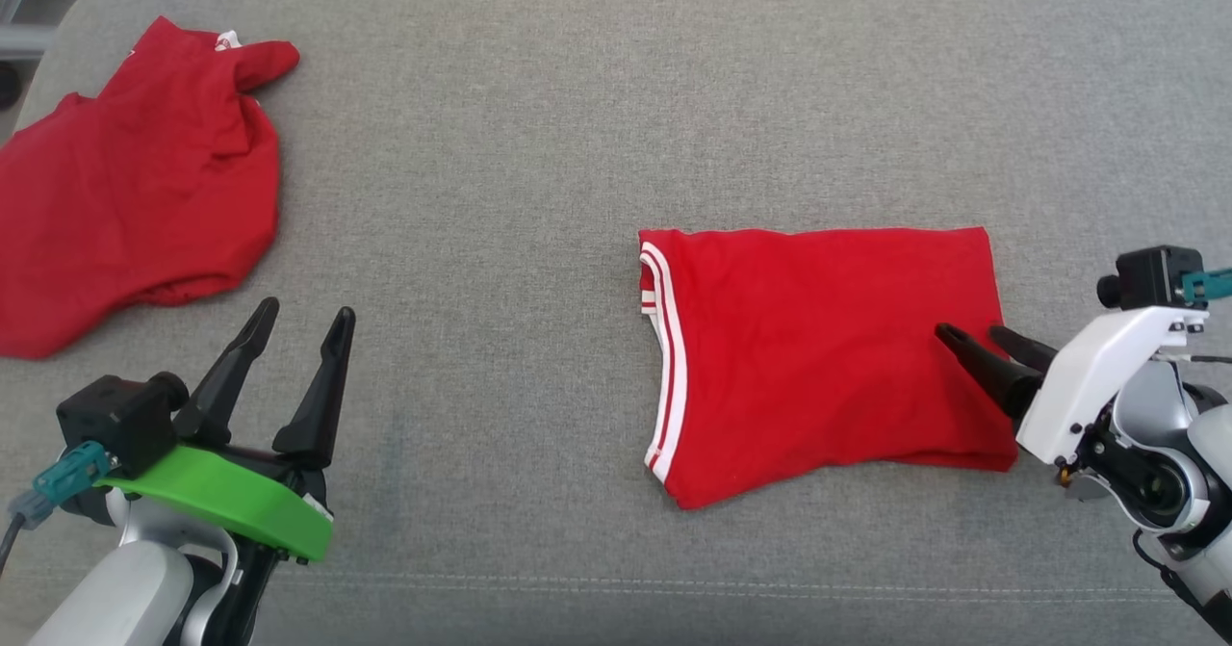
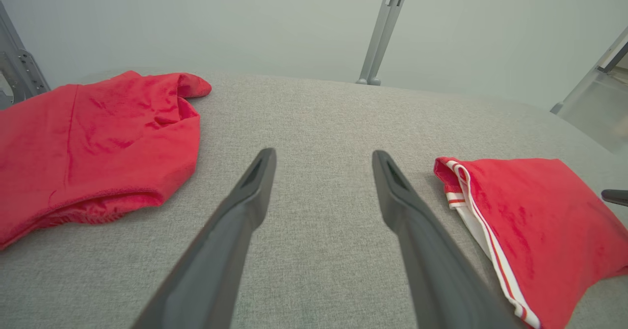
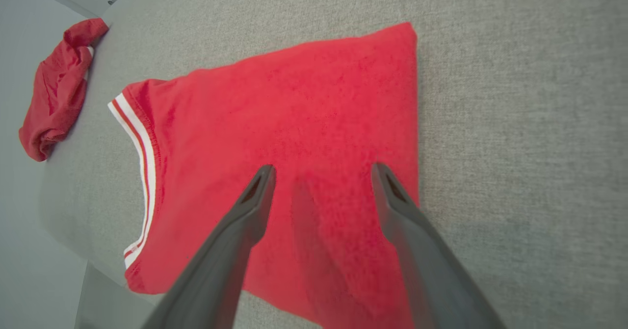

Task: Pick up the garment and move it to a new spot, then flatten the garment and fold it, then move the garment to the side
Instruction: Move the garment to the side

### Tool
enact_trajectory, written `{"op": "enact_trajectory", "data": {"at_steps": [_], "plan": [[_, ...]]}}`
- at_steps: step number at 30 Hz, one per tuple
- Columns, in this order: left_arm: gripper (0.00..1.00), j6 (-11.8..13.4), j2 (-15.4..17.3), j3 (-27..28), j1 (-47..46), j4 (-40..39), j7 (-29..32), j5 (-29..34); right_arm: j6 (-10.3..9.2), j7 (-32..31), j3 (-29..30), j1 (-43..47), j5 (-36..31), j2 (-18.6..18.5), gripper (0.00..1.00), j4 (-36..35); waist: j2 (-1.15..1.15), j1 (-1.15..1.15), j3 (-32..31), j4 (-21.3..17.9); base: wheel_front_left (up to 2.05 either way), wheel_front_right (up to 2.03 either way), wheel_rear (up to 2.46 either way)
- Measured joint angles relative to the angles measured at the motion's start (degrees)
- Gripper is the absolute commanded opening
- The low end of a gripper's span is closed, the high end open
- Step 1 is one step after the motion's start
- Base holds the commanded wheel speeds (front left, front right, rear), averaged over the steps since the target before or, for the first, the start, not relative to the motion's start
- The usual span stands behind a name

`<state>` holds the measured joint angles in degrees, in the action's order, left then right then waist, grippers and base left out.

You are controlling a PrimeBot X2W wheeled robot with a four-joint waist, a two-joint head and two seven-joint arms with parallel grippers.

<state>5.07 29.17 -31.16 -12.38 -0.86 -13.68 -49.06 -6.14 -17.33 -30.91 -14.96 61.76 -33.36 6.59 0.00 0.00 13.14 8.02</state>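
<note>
Grey fabric surface (image 1: 539, 126) bears folded garment (image 1: 818, 357), crumpled red garment (image 1: 135, 193).

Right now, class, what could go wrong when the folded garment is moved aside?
The right tool stands open over the right edge of the folded garment; pinching only the top layer may pull the fold open. Dragging it over the grey fabric surface may bunch it.
</note>
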Motion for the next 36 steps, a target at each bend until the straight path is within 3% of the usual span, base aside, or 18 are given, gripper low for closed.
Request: {"op": "enact_trajectory", "data": {"at_steps": [12, 31, 32, 33, 36], "plan": [[1.00, 0.5, 0.8, 1.8, 1.9, -1.6, -0.1, 0.0, 0.04, 2.7, 2.0, 1.1, -0.2, -1.8, 1.00, 3.9, 0.00, 0.00, 1.2, 0.5, 0.00, 0.00, 0.00], [1.00, 0.5, 0.6, 0.7, 2.0, -3.0, 0.5, 0.0, 4.13, 1.5, 0.8, -2.3, 2.3, 1.4, 1.00, 11.1, 0.00, 0.00, 1.6, 2.8, 0.00, 0.00, 0.00], [1.00, 0.5, 0.6, 0.7, 2.0, -3.0, 0.5, 0.0, 4.48, 0.9, 0.8, -2.7, 2.4, 1.7, 0.75, 11.3, 0.00, 0.00, 1.6, 2.9, 0.00, 0.00, 0.00], [1.00, 0.5, 0.5, 0.7, 2.0, -3.0, 0.5, 0.0, 4.87, 0.2, 0.4, -3.6, 2.8, 2.4, 0.00, 11.7, 0.00, 0.00, 1.6, 3.1, 0.00, 0.00, 0.00], [1.00, 0.5, 0.1, 0.5, 2.0, -3.4, 0.6, 0.0, 6.21, -1.1, 0.1, -4.3, 3.4, 2.1, 0.00, 11.7, 0.00, 0.00, 1.8, 3.5, 0.00, 0.00, 0.00]]}}
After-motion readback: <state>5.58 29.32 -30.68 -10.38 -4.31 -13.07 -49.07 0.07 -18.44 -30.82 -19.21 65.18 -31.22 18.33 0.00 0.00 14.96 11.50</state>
